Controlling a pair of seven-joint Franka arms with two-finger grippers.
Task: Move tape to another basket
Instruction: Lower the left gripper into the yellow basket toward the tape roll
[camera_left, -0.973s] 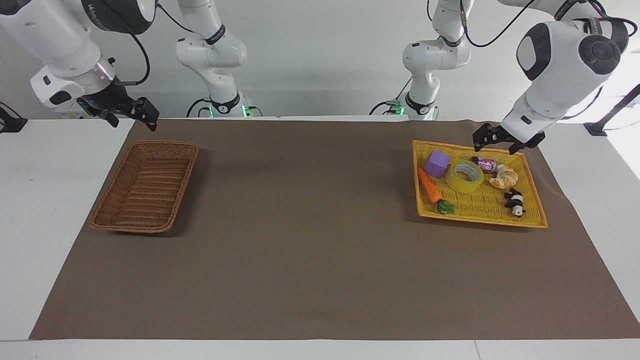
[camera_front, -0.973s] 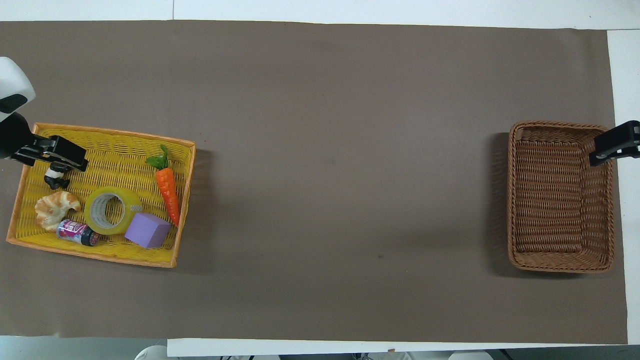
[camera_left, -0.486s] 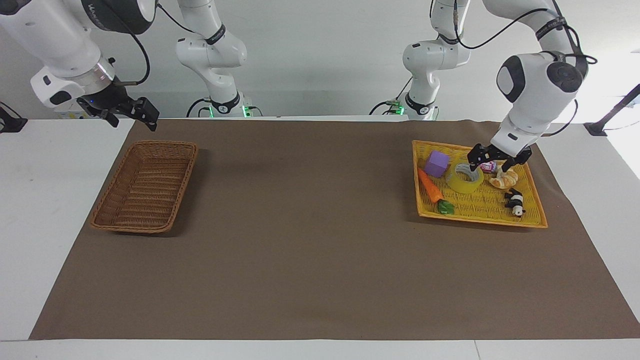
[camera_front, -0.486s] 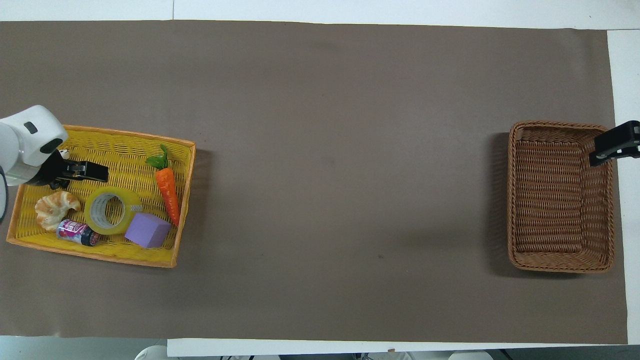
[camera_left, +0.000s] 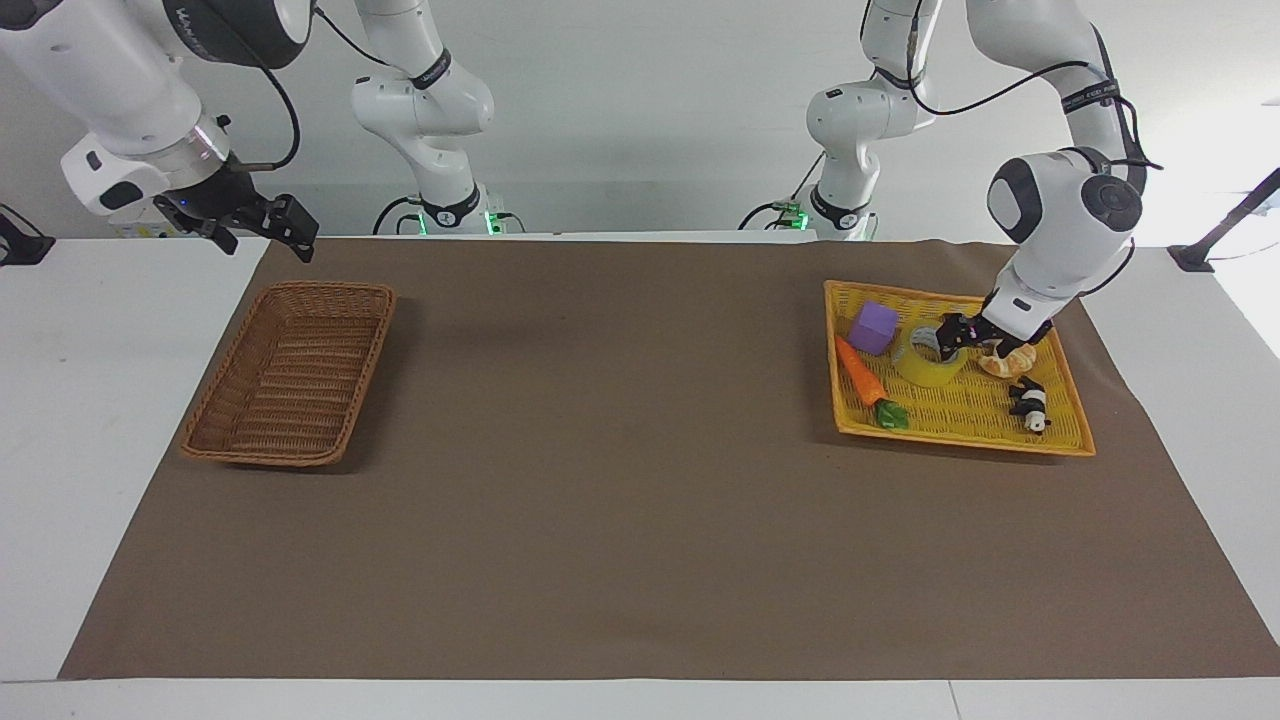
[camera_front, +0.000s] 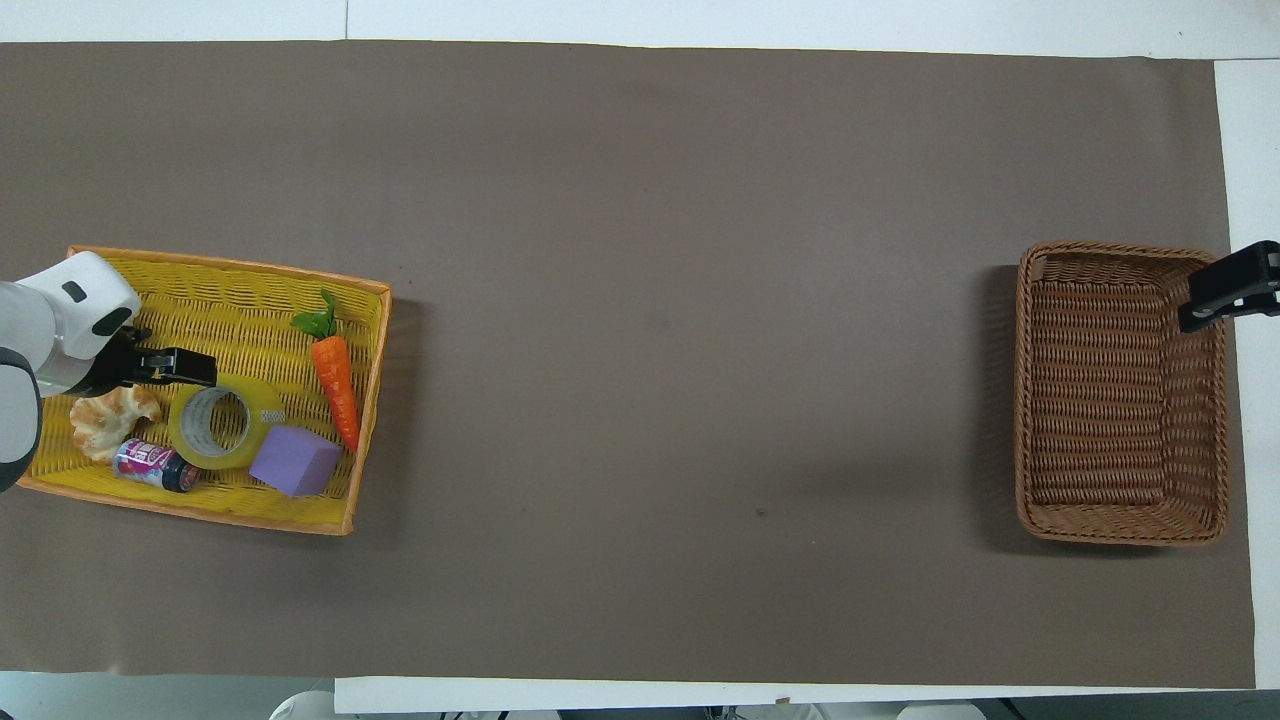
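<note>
The yellow tape roll (camera_left: 922, 366) lies flat in the yellow-orange tray (camera_left: 960, 436) at the left arm's end of the table; it also shows in the overhead view (camera_front: 222, 422). My left gripper (camera_left: 950, 338) is open and low over the tape's rim, on the side toward the croissant; in the overhead view (camera_front: 195, 367) its tip is at the roll's edge. Whether it touches the tape I cannot tell. The brown wicker basket (camera_left: 325, 291) stands empty at the right arm's end (camera_front: 1120, 250). My right gripper (camera_left: 262, 235) waits open above the basket's corner (camera_front: 1225, 290).
The tray (camera_front: 230, 266) also holds a purple cube (camera_left: 874, 327) and a toy carrot (camera_left: 860, 372) beside the tape, a croissant (camera_left: 1008, 360), a panda figure (camera_left: 1030, 405) and a small can (camera_front: 155, 465). A brown mat (camera_left: 620, 480) covers the table between tray and basket.
My left gripper has come down from above the panda's side of the tray to the tape's rim. The tape, the basket and the right arm have not moved.
</note>
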